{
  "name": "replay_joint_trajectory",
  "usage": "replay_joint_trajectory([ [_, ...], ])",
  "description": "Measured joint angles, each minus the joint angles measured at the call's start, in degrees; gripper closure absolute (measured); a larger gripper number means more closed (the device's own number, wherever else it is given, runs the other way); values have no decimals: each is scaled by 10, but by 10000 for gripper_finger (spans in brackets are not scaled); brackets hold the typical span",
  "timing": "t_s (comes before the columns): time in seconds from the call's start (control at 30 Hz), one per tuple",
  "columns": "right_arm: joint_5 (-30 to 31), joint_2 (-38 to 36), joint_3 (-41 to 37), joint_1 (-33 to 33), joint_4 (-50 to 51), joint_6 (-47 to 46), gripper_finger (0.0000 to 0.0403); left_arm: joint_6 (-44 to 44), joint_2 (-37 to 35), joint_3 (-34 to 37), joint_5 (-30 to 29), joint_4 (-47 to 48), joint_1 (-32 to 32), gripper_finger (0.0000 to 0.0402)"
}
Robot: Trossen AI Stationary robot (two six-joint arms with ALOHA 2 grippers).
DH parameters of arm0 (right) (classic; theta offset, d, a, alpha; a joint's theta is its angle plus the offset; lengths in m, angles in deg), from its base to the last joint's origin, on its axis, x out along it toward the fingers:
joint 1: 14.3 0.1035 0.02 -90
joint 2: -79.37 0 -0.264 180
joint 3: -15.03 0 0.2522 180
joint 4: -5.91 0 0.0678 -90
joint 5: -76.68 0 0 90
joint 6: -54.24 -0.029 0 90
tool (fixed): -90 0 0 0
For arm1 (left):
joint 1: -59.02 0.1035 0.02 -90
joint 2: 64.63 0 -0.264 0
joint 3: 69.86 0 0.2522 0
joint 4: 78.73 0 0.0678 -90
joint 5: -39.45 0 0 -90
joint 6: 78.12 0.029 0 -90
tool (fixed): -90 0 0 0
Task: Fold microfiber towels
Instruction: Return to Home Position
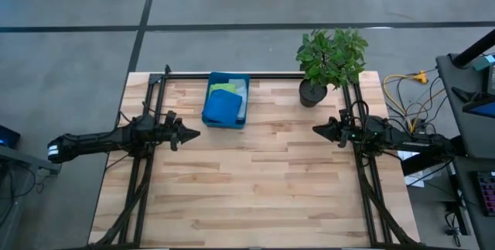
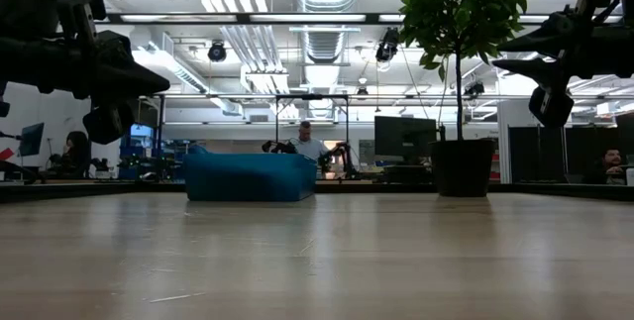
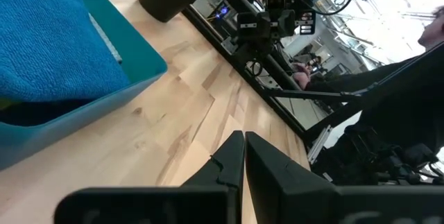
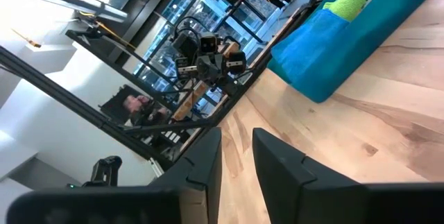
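From above, we see the blue towel (image 1: 222,107) and green towel (image 1: 224,89) lying in the tray (image 1: 229,75), the left claw (image 1: 193,134) just left of the tray, the right claw (image 1: 317,130) well to its right. The left wrist view shows us the left claw pressed together; the right wrist view, the right claw slightly apart.
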Motion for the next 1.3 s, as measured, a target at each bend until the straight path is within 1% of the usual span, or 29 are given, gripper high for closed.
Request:
replay_joint_trajectory([
  [0.2, 0, 0, 0, 0, 0, 0, 330, 0, 0, 0, 0, 0, 0, 402],
  [0.6, 0, 0, 0, 0, 0, 0, 316, 0, 0, 0, 0, 0, 0, 402],
  [1.03, 0, 0, 0, 0, 0, 0, 331, 0, 0, 0, 0, 0, 0, 402],
  [1.3, 0, 0, 0, 0, 0, 0, 322, 0, 0, 0, 0, 0, 0, 402],
])
